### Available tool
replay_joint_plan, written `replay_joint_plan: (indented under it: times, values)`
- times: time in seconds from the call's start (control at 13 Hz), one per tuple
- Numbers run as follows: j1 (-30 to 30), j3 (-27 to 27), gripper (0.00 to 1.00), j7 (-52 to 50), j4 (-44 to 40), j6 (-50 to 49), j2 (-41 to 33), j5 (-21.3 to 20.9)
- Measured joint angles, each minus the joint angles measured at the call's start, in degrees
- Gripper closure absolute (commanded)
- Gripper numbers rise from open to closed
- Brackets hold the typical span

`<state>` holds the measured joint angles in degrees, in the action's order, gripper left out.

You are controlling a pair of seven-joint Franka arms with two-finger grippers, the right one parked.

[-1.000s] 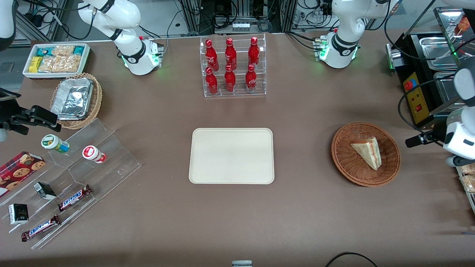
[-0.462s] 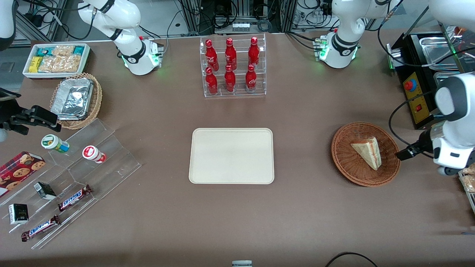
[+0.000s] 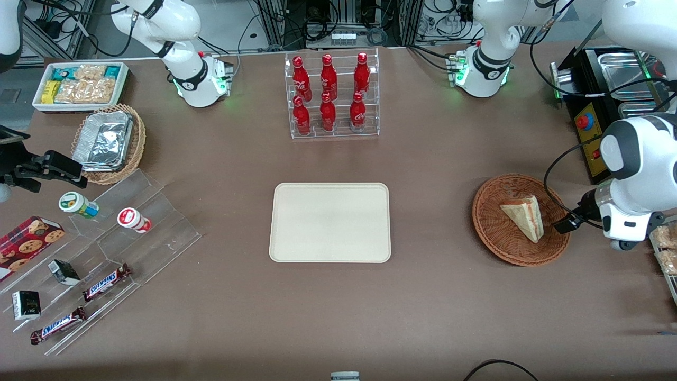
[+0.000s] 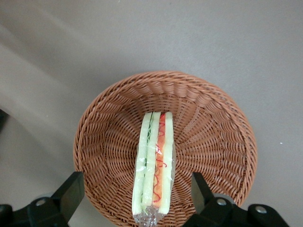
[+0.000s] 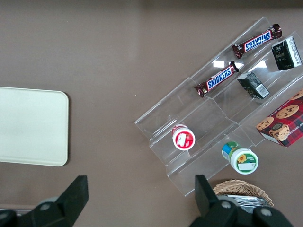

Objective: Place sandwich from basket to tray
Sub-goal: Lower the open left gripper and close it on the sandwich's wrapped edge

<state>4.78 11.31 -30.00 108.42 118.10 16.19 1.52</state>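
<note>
The sandwich [image 3: 523, 217], a pale bread wedge with red and green filling, lies in the reddish-brown wicker basket [image 3: 502, 243] toward the working arm's end of the table. My left gripper [image 3: 565, 224] hovers over the basket's rim beside the sandwich. In the left wrist view the gripper [image 4: 135, 183] is open, its black fingers [image 4: 71, 191] wide apart on either side of the wrapped sandwich [image 4: 154, 165] in the basket [image 4: 213, 132], not touching it. The cream tray [image 3: 329, 222] lies bare at the table's middle and also shows in the right wrist view [image 5: 28, 125].
A clear rack of red bottles [image 3: 332, 95] stands farther from the camera than the tray. A black machine with steel pans [image 3: 597, 132] stands beside the basket. A tan basket of foil trays [image 3: 108, 143], a white snack bin [image 3: 79, 84] and an acrylic shelf [image 3: 132, 238] lie toward the parked arm's end.
My left arm has swung in from the table's end toward the basket. Its gripper went from clear of the basket to over its rim. The sandwich has not moved.
</note>
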Motion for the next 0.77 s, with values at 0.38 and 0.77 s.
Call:
replay_joint_plan:
  times: [0.38, 0.77]
  values:
    - [0.64, -0.03, 0.00, -3.84, 3.19, 2.02, -0.52, 0.28]
    - [2.18, -0.54, 0.00, -11.18, 7.77, 7.95, -1.43, 0.38]
